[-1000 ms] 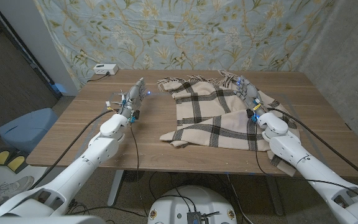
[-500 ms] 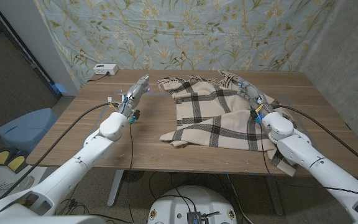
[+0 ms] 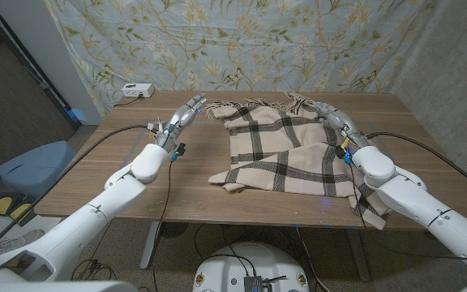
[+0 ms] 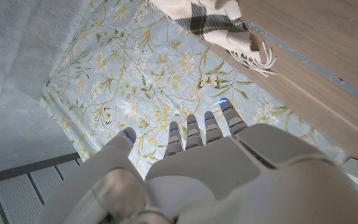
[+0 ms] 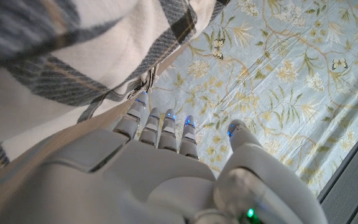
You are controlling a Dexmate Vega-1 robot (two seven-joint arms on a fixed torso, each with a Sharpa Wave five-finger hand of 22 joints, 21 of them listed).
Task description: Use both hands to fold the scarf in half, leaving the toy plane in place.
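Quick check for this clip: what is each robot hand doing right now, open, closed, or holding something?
Left robot hand: open, fingers extended, holding nothing, beside the scarf.
Right robot hand: open, fingers extended over the scarf's far edge, gripping nothing.

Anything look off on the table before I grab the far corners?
Yes: no toy plane can be seen on the table, though the task names one. The scarf lies rumpled, one layer folded askew, and its near right corner hangs off the table's front edge.
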